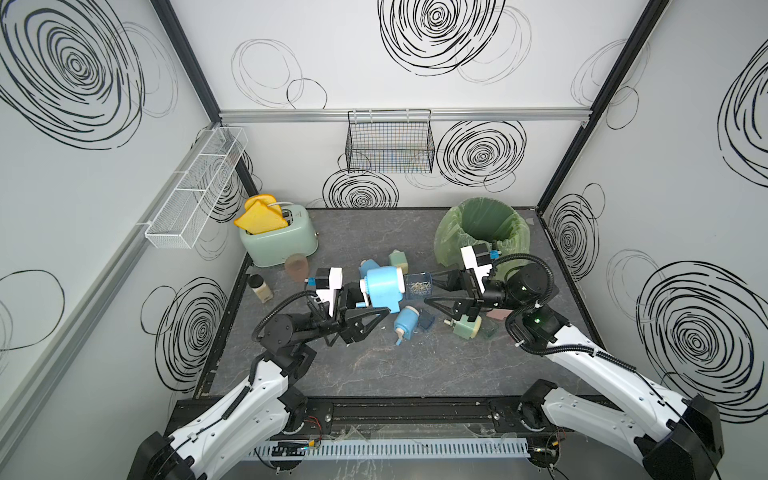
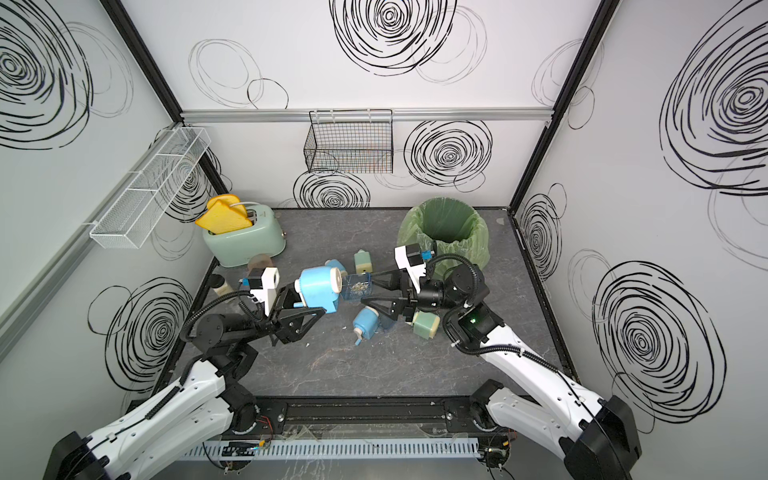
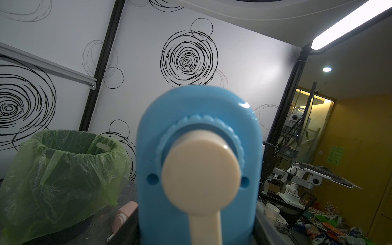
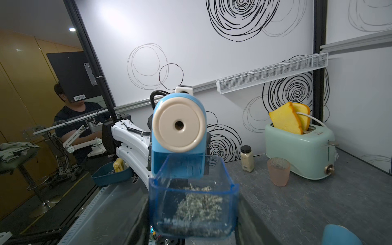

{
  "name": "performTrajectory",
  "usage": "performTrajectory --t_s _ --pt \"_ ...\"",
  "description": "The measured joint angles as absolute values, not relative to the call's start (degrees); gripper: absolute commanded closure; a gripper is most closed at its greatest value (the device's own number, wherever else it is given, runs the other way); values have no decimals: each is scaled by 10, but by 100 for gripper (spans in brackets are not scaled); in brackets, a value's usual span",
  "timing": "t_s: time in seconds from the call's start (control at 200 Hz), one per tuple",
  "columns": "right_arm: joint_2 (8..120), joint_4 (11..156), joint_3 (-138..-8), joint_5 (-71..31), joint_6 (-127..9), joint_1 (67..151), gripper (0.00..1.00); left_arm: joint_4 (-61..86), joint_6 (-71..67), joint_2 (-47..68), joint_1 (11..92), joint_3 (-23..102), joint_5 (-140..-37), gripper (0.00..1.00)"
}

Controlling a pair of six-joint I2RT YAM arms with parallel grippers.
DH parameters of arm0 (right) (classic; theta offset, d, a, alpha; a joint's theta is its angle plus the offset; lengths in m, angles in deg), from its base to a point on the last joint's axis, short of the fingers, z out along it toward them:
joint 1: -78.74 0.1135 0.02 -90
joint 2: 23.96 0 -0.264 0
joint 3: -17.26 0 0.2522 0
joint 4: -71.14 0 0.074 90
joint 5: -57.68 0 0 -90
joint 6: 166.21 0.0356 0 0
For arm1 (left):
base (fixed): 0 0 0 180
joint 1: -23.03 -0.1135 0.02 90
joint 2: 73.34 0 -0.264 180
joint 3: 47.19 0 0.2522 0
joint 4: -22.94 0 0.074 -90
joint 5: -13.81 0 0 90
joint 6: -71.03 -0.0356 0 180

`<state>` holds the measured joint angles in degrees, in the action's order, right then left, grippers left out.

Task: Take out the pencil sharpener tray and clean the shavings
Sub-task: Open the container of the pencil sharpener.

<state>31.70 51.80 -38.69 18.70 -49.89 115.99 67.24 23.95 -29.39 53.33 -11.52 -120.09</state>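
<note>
A light blue pencil sharpener (image 1: pixel 382 286) (image 2: pixel 320 289) with a cream crank hangs above the table's middle. My left gripper (image 1: pixel 376 297) (image 3: pixel 197 233) is shut on its body (image 3: pixel 199 148). The clear blue tray (image 1: pixel 419 286) (image 2: pixel 356 286) (image 4: pixel 194 201) sticks out of the sharpener's front (image 4: pixel 179 131), its far end at the slot. Grey shavings (image 4: pixel 199 203) lie inside it. My right gripper (image 1: pixel 428 287) (image 2: pixel 368 288) (image 4: pixel 194 222) is shut on the tray's sides. A bin with a green bag (image 1: pixel 484 232) (image 2: pixel 446 232) (image 3: pixel 63 176) stands behind the right arm.
Other sharpeners lie on the table below: a blue one (image 1: pixel 405 322) and green ones (image 1: pixel 399 259) (image 1: pixel 467 326). A loose dark tray (image 1: pixel 426 320) lies among them. A mint toaster (image 1: pixel 278 239), a pink cup (image 1: pixel 297 268) and a jar (image 1: pixel 259 286) stand at the left.
</note>
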Motion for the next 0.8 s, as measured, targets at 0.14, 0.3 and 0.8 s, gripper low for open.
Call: performTrajectory --t_s 0.14,0.3,0.8 --pt "317 521 -387 189 -503 1152 71 672 238 -290 528 -115 -1203 76" --pt "309 532 -387 192 -513 1123 71 658 230 -289 514 -115 -1208 76" --pt "345 884 -549 -20 -701 962 70 370 89 -255 510 11 -1146 76"
